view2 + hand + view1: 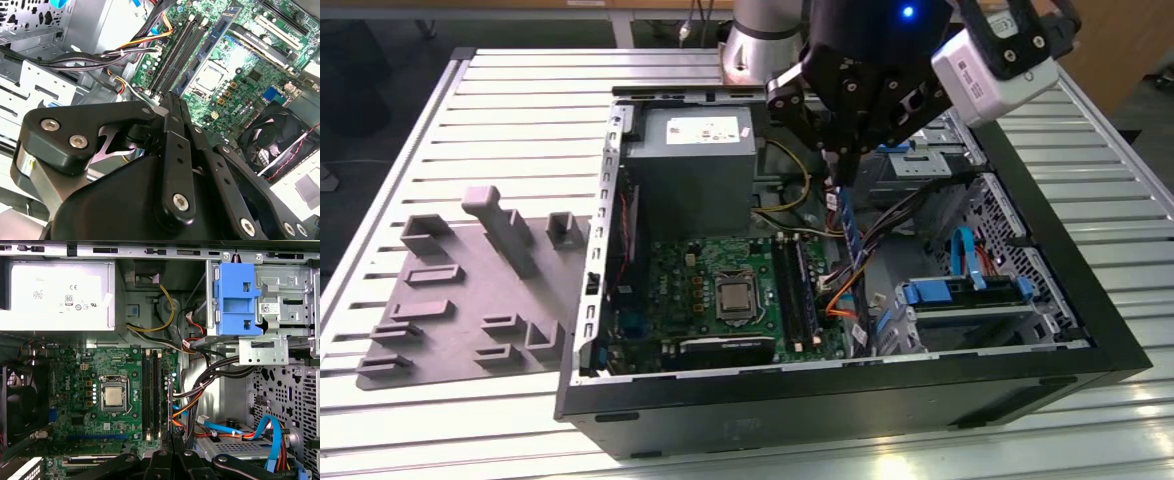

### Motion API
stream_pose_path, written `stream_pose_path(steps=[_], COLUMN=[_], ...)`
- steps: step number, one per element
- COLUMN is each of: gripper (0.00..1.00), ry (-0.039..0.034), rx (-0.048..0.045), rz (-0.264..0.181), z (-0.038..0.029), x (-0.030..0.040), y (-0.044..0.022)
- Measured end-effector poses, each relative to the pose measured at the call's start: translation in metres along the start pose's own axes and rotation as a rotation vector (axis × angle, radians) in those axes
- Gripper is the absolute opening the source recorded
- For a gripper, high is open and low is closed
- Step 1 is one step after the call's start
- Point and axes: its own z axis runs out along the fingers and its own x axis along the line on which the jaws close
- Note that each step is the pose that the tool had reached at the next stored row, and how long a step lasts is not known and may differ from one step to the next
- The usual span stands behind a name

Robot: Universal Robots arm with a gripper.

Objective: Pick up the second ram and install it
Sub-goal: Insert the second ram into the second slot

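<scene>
hand [843, 162] clamped on the second ram [849, 228] | ram held edge-down inside the open case [854, 390], above the green motherboard [700, 268], running alongside its long black slots [790, 290], on the exterior view's right of them | grey holder tray [454, 290] on the desk [520, 110]

We see an open computer case [854, 395] on the slatted tabletop [494, 110], its grey power supply [687, 160] adjoining the green motherboard [680, 270]; a grey holder tray [454, 300] lies at the exterior view's left.
</scene>
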Motion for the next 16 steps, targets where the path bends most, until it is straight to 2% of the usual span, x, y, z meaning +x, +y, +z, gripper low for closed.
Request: stream_pose_path(steps=[16], gripper=[0.12], ry=[0.0000], rx=[0.0001], rz=[0.000], z=[0.0035], x=[0.0002], y=[-0.0001])
